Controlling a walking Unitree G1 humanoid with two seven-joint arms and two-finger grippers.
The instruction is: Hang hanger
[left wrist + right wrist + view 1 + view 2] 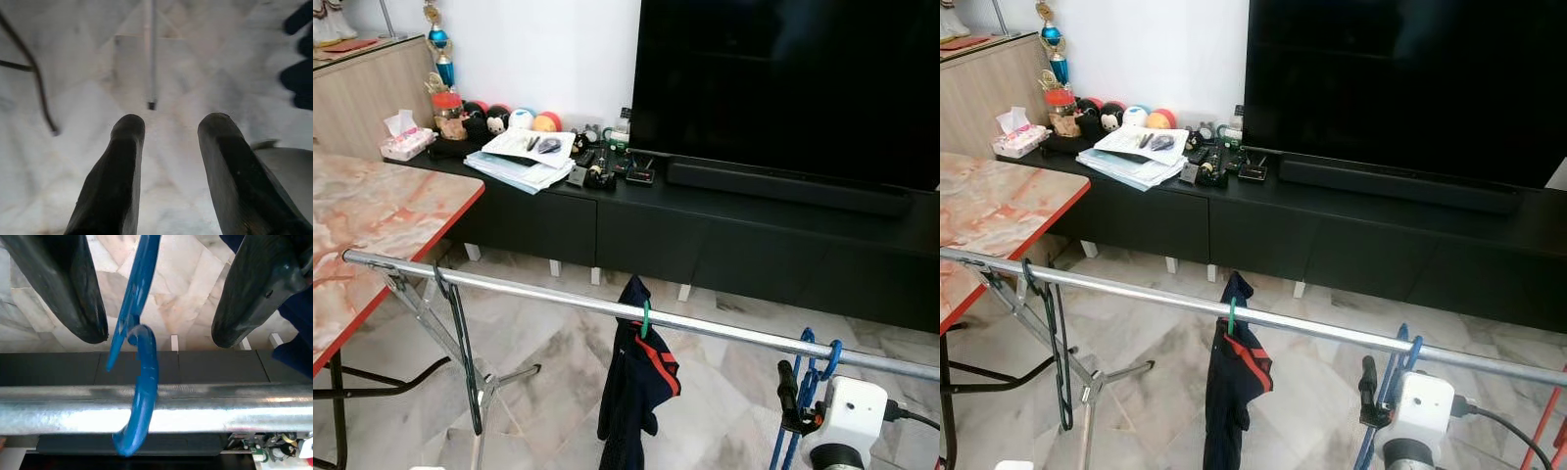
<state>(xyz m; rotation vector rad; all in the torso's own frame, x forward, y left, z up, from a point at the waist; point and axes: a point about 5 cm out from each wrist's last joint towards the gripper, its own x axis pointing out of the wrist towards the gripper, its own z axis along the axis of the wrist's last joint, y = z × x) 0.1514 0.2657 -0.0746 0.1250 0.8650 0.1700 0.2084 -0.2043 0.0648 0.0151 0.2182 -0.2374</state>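
Note:
A blue hanger [816,377] hangs by its hook on the horizontal metal rail [558,294] at the right end. My right gripper [800,397] is just below the rail at that hanger. In the right wrist view the right gripper [156,333] is open, with the blue hanger [142,382] in the gap between the fingers [63,289], touching neither. The hook curls over the rail [234,413]. My left gripper [171,127] hangs open over the marble floor with nothing between its fingers.
A black hanger [460,343] hangs at the rail's left end, and a dark garment [636,382] on a green hook hangs mid-rail. A red hanger [1542,431] is at far right. A marble table [372,225] stands left; a black TV console [705,225] runs behind.

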